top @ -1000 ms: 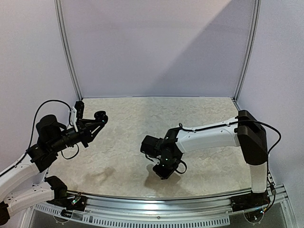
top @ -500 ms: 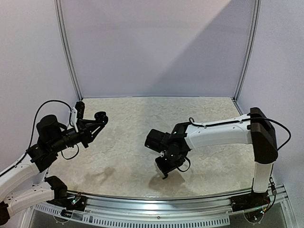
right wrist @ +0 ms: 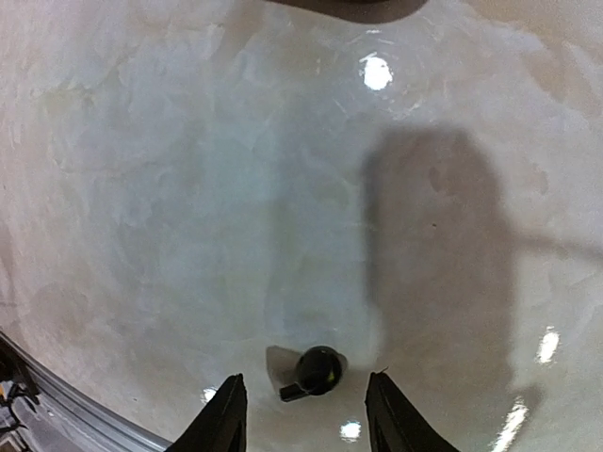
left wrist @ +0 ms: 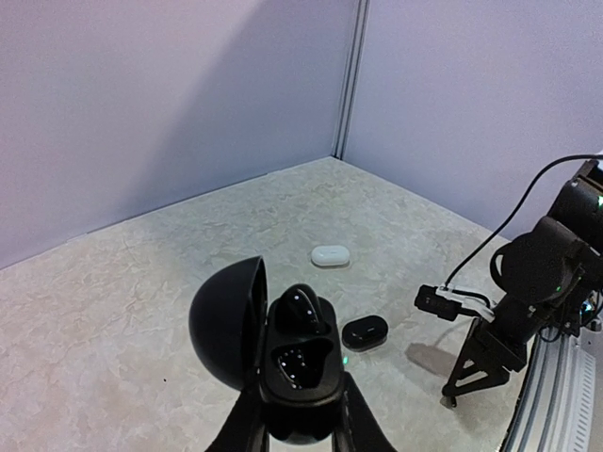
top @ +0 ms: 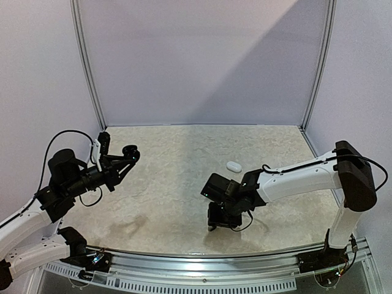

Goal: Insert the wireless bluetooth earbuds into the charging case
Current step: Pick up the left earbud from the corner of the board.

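My left gripper is shut on an open black charging case and holds it above the table's left side, lid tipped to the left. One black earbud sits in the case's far slot; the near slot is empty. My right gripper points down near the front edge, open. A loose black earbud lies on the table between its fingertips, in the right wrist view. The gripper's midpoint is just beside the earbud. The right gripper also shows in the left wrist view.
A closed white case lies on the table behind the right arm, also in the left wrist view. A closed black case lies nearer the middle. The table's front rail runs just below the right gripper.
My right arm has swung right and toward the front edge, bringing its gripper down over the loose earbud and uncovering the white case. The left arm has not moved.
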`<control>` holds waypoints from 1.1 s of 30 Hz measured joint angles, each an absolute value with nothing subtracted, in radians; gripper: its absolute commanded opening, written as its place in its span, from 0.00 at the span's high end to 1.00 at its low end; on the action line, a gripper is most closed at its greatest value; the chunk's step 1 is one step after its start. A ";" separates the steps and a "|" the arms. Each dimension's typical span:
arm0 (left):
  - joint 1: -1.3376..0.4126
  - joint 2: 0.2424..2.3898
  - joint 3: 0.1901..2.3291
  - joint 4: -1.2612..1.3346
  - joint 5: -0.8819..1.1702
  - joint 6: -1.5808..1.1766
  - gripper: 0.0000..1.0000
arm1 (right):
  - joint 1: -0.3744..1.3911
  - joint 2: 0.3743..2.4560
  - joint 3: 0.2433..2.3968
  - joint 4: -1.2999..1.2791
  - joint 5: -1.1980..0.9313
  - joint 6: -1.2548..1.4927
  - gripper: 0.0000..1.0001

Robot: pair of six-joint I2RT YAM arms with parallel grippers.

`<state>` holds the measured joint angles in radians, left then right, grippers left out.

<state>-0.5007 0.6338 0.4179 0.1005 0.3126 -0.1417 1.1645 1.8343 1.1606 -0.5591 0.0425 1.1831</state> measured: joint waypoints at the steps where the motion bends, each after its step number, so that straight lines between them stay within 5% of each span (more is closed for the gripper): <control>1: -0.501 0.633 0.416 0.100 0.312 -0.142 1.00 | 1.164 1.839 1.162 -0.543 0.039 1.197 0.58; 19: -0.501 0.619 0.410 0.100 0.306 -0.141 1.00 | 1.176 2.003 1.387 -0.718 0.073 1.197 0.75; 33: -0.501 0.619 0.410 0.101 0.307 -0.142 1.00 | 1.200 2.050 1.466 -0.870 0.100 1.146 0.76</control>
